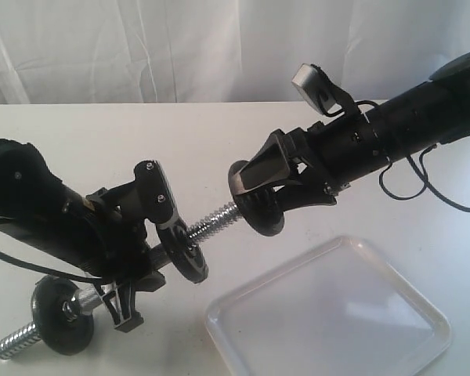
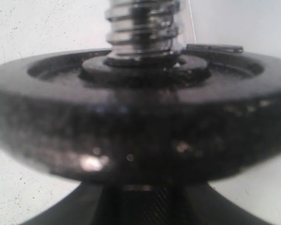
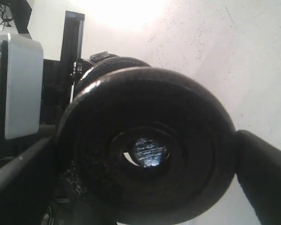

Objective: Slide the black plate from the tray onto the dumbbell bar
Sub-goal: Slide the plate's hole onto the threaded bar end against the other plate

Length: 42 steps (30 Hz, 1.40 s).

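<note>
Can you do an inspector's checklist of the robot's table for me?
Surface: white table, no spills seen.
Job's things: black plate at the threaded tip of the bar; tray holds nothing.
Clutter: two other plates on the bar, one by the left gripper, one near its low end.
Grippers: left gripper shut on the bar; right gripper shut on the black plate.
Cables: black cable loops by the right arm.
Surroundings: white curtain.

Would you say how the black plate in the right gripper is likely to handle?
The black plate looks like solid cast metal, so probably heavy for its size and rigid. Gripped by its rounded rim in the right gripper, it may pivot or snag on the threads of the dumbbell bar.
</note>
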{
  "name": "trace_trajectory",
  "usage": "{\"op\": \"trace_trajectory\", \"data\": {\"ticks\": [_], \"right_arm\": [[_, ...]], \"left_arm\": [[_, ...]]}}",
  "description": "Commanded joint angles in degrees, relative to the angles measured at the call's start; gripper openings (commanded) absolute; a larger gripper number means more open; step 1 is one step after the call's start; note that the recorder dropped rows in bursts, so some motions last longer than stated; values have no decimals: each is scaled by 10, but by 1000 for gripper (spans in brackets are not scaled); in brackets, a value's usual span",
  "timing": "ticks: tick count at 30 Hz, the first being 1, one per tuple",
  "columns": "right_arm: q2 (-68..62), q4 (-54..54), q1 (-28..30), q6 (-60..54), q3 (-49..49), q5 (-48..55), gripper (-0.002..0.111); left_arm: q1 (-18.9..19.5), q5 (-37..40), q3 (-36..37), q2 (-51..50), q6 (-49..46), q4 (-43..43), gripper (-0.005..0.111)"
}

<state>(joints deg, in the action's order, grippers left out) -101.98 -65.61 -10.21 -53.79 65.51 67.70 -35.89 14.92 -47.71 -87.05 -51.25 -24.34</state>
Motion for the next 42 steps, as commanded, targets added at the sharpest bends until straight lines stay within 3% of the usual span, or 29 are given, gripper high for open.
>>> {"op": "trace_trajectory", "data": {"ticks": [1, 11, 30, 42], "right_arm": [[0, -39, -1, -15, 7, 23, 0], [-35, -55, -1, -27, 7, 23, 0], [-35, -110, -51, -77, 7, 23, 0], [-35, -109, -54, -79, 7, 23, 0]], "left_arm": [[-3, -46, -21, 31, 1, -37, 0], [-37, -59, -21, 31, -14, -37, 0], [-37, -177, -24, 31, -12, -37, 0], [-37, -260, -24, 31, 2, -37, 0]]}}
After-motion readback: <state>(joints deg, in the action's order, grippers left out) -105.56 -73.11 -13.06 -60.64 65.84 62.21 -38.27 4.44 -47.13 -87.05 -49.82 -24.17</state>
